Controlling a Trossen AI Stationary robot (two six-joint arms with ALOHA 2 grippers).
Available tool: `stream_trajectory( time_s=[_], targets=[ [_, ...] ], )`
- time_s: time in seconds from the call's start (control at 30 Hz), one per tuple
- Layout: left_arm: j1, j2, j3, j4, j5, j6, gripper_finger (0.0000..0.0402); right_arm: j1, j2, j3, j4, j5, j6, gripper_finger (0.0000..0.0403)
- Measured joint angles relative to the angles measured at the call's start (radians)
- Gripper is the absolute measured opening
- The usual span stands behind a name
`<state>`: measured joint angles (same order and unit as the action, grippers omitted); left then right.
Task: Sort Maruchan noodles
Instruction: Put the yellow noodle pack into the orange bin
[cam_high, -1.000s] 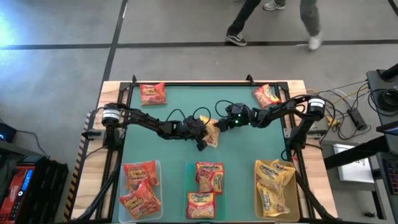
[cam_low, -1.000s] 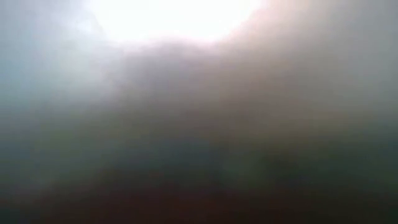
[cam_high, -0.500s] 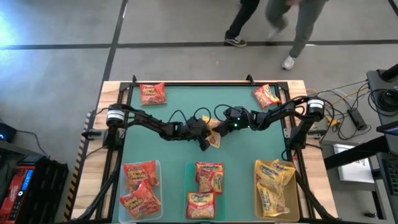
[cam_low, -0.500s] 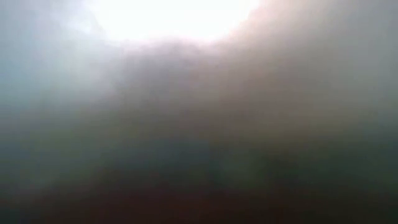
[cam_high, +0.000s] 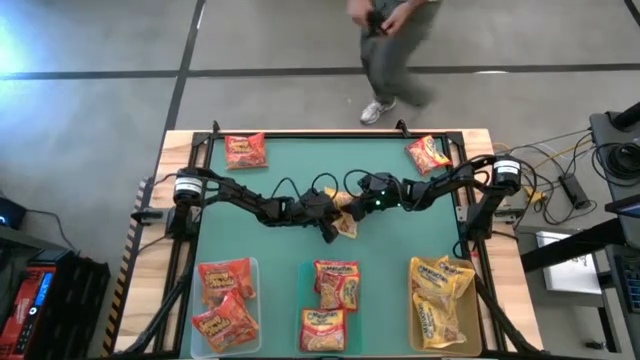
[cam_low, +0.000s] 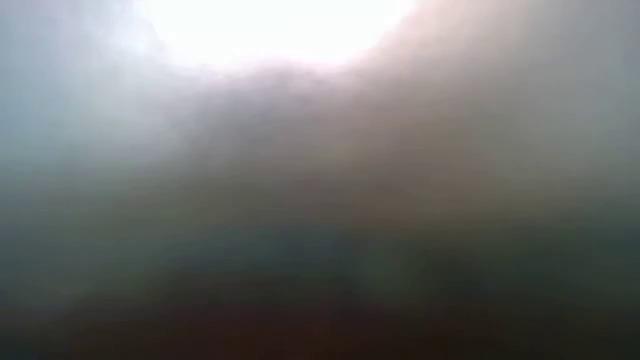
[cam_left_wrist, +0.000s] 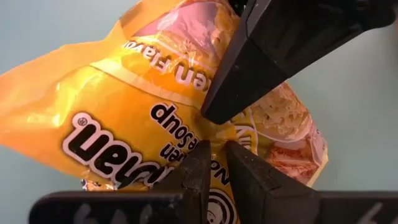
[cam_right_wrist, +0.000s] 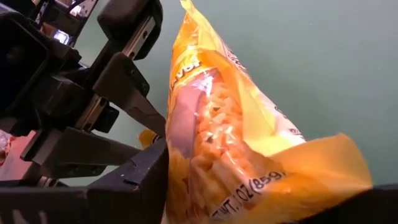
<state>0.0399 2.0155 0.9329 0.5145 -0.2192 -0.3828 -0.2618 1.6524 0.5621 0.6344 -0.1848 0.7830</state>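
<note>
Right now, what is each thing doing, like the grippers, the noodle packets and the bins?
Left gripper: shut on yellow packet.
Right gripper: jaws around the same packet.
Yellow packet: held up mid-table between both grippers.
Left bin: holds red packets.
Middle bin: holds orange-red packets.
Right bin: holds yellow packets.
Loose packet: lying flat, far left corner.
Other loose packet: lying flat, far right corner.

both arms reach inward and meet over the middle. the left gripper has its jaws pinched tight together; the right gripper, just beside it, has its jaws set apart.
</note>
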Motion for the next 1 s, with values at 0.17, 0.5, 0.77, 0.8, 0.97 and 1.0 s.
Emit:
stream_trajectory(
  time_s=[0.17, 0.5, 0.77, 0.8, 0.97, 1.0],
  targets=[
    [-0.001, 0.000, 0.000, 0.010, -0.031, 0.000, 0.0039, 0.003, 0.000, 0.000, 0.002, 0.002, -0.022, 0.0184],
    [-0.004, -0.052, 0.000, -0.011, -0.017, -0.041, 0.0039, 0.002, -0.002, 0.001, 0.007, -0.001, -0.041, 0.0147],
    [-0.007, -0.171, -0.006, -0.098, -0.005, -0.038, 0.0039, 0.002, -0.001, 0.000, -0.008, 0.001, -0.069, 0.0145],
    [-0.008, -0.184, -0.013, -0.119, -0.005, -0.029, 0.0039, 0.001, -0.001, 0.000, -0.011, 0.001, -0.070, 0.0145],
    [-0.009, -0.265, -0.025, -0.181, -0.034, 0.007, 0.0039, 0.000, -0.015, 0.000, -0.026, -0.021, -0.070, 0.0145],
    [-0.010, -0.278, -0.025, -0.202, -0.055, 0.007, 0.0039, 0.000, -0.024, 0.000, -0.033, -0.040, -0.070, 0.0145]
  ],
)
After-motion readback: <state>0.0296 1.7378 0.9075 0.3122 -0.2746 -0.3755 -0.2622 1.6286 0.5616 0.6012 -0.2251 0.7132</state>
